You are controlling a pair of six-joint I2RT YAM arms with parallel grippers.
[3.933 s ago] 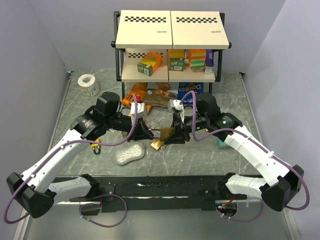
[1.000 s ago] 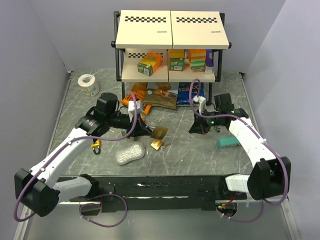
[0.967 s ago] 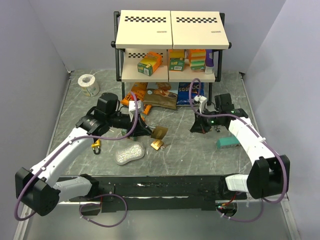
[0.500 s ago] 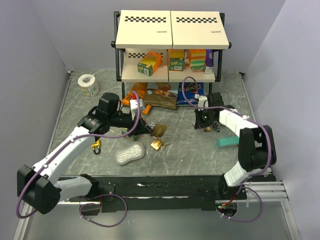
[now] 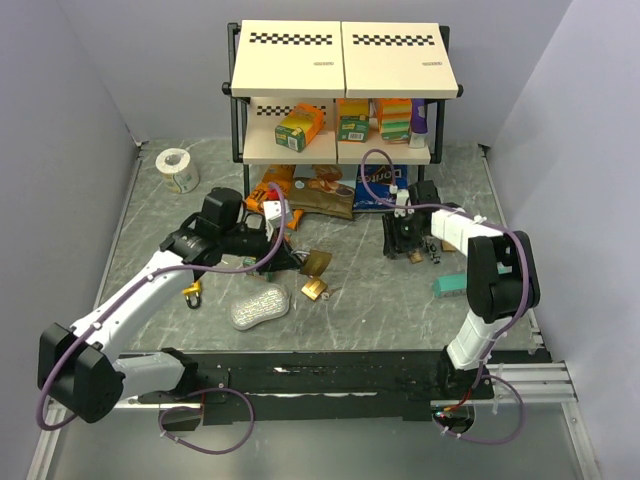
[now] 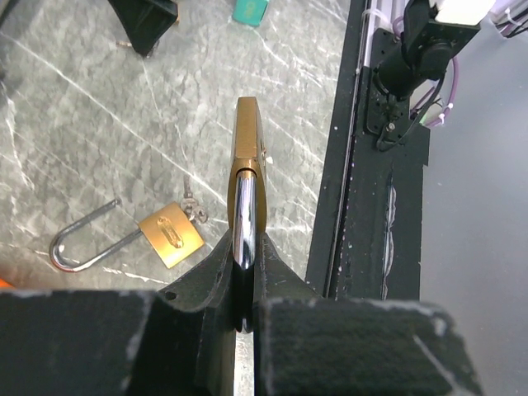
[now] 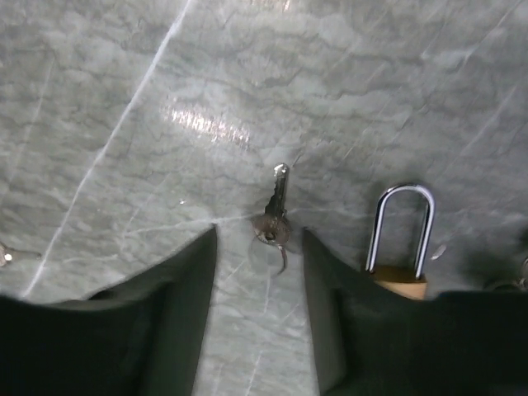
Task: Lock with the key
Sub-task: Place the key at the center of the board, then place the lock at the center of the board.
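My left gripper is shut on the steel shackle of a brass padlock, holding it edge-on above the table. From above, this held padlock hangs just right of the left gripper. My right gripper stands open, pointing down at the marble table. A small key on a ring lies flat on the table between the fingertips, free of both. In the top view the right gripper sits in front of the shelf; the key is too small to make out there.
A second brass padlock with an open shackle lies under the held one. Another small padlock lies just right of the key. On the table are a teal block, a mesh pouch, a tape roll and a shelf rack.
My right gripper has opened and the key now lies loose on the table. The right arm has folded in closer to the shelf. The left gripper still holds its padlock.
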